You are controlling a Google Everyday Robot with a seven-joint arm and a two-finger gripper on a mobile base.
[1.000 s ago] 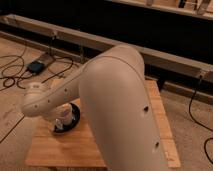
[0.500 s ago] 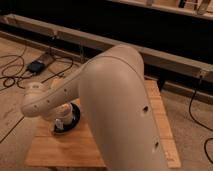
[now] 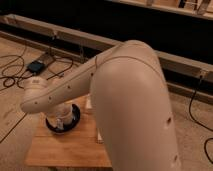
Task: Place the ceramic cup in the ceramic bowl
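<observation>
The ceramic bowl [image 3: 75, 117], black and round, stands on the left part of a wooden table [image 3: 65, 150]. My gripper [image 3: 61, 120] hangs from the cream wrist [image 3: 37, 97] and points down from above the bowl. A pale whitish shape shows at the gripper over the bowl. I cannot tell whether it is the ceramic cup or part of the gripper. My big cream upper arm [image 3: 135, 110] fills the right half of the view and hides the table's right side.
A small white object [image 3: 89, 103] peeks out behind the forearm, beside the bowl. Cables and a dark box [image 3: 36, 66] lie on the floor at left. A long pale rail [image 3: 75, 40] runs behind the table.
The arm and gripper have stayed over the bowl with only a very slight shift. The bowl has not moved.
</observation>
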